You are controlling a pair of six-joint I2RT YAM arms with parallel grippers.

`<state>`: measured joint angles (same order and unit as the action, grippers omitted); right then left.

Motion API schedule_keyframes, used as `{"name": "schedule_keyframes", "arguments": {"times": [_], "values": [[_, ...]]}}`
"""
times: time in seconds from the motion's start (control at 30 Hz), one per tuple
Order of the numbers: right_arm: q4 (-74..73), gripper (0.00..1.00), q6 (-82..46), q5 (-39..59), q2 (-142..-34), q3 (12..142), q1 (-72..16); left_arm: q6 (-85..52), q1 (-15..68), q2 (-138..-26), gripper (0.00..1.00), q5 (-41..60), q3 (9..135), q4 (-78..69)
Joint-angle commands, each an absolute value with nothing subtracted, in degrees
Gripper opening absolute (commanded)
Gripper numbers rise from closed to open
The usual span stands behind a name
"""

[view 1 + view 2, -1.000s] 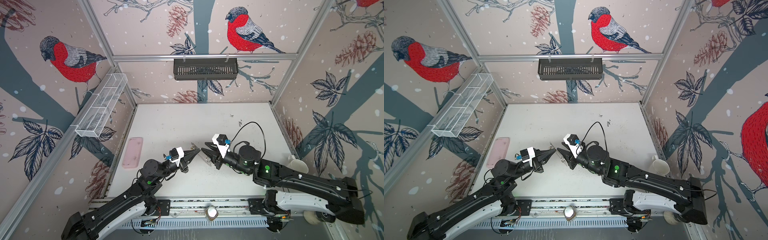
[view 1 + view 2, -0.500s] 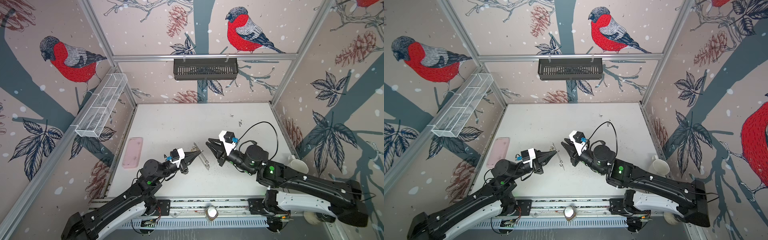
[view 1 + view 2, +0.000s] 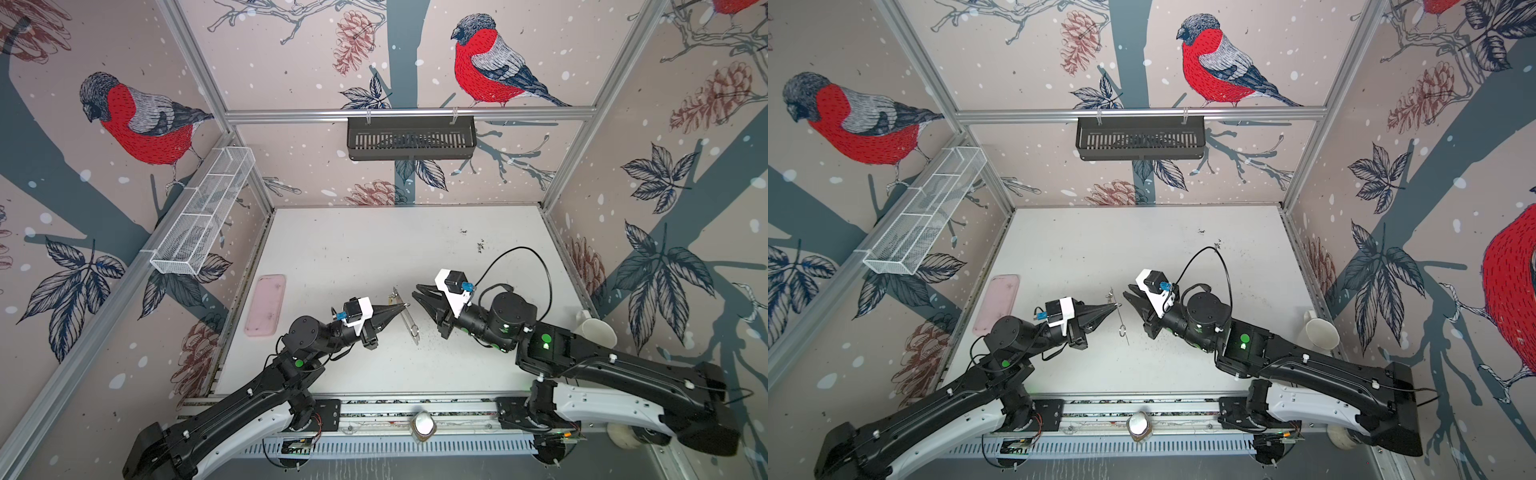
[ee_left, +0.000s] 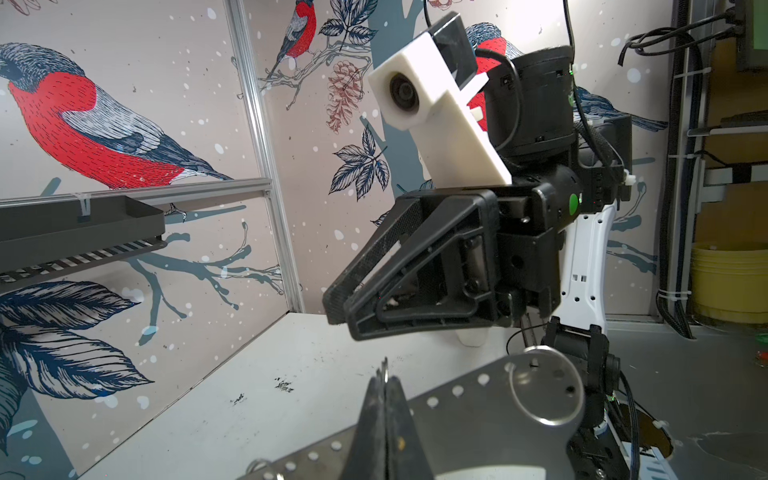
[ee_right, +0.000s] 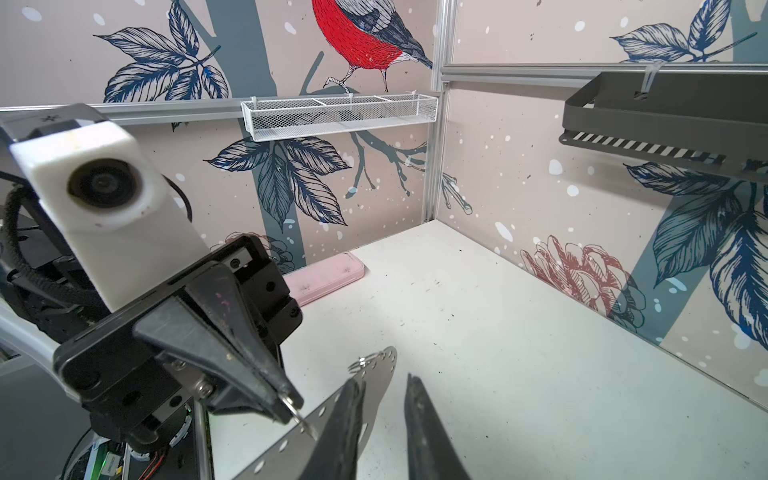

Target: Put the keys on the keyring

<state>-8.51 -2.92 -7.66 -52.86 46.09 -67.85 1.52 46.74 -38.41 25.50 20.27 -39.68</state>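
Note:
The keyring (image 4: 478,419) is a flat grey plate with a row of small holes. It hangs on edge above mid-table, so both top views show only a thin sliver (image 3: 410,326) (image 3: 1122,325). My left gripper (image 3: 404,306) (image 4: 385,374) is shut on a small metal ring (image 5: 296,409) at the plate's edge. My right gripper (image 3: 415,290) (image 5: 384,386) hovers just right of the plate. Its jaws stand a little apart with nothing between them. Another small ring (image 5: 360,362) sits at the plate's far end. The keys are out of view.
A pink tray (image 3: 266,305) lies by the left wall. A white mug (image 3: 594,332) stands at the right edge. A black basket (image 3: 411,137) hangs on the back wall and a white wire basket (image 3: 203,216) on the left wall.
My right gripper has drawn back to the right, away from the left fingertips, and its jaws have narrowed. The left gripper has stayed shut in place, and the keyring's edge now shows between the grippers.

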Motion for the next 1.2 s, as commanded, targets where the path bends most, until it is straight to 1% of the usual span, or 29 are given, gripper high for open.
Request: {"name": "schedule_keyframes", "arguments": {"times": [0.0, 0.17, 0.37, 0.5, 0.6, 0.73, 0.83, 0.9, 1.03, 1.17], "values": [[-7.2, 0.22, -2.4, -7.8, -51.7, 45.7, -67.5, 3.0, 46.7, -38.5, 0.0, 28.8, 21.9, -39.6], [-6.6, 0.22, -2.4, -7.4, -49.4, 44.6, -66.9, 4.9, 45.4, -39.1, 0.0, 33.8, 25.9, -34.9], [-5.9, 0.22, -2.2, -5.6, -47.1, 43.6, -66.6, -0.2, 38.6, -41.0, 0.0, 47.5, 28.5, -38.1], [-5.5, 0.22, -1.9, -5.4, -46.4, 43.2, -66.5, 1.4, 37.7, -44.0, 0.0, 53.0, 32.1, -34.4], [-5.5, 0.22, -1.5, -4.2, -46.2, 43.2, -66.4, 3.0, 37.6, -46.6, 0.0, 54.9, 35.5, -30.5], [-5.9, 0.22, -0.6, -2.0, -46.2, 43.2, -66.4, 4.0, 37.5, -48.5, 0.0, 56.0, 37.3, -29.1], [-6.2, 0.22, 0.0, -1.0, -46.4, 43.0, -66.4, 4.1, 37.5, -49.0, 0.0, 54.2, 37.3, -29.8], [-6.1, 0.21, 0.0, -2.1, -46.7, 42.9, -66.4, 2.6, 37.5, -49.2, 0.0, 47.5, 36.8, -31.3], [-6.0, 0.19, -1.4, -8.9, -47.1, 42.8, -65.8, 0.9, 37.8, -48.5, 0.0, 36.4, 34.7, -34.2], [-6.0, 0.19, -3.6, -12.5, -47.1, 43.1, -63.6, 0.8, 40.5, -47.2, 0.0, 25.2, 31.7, -36.6]]}}
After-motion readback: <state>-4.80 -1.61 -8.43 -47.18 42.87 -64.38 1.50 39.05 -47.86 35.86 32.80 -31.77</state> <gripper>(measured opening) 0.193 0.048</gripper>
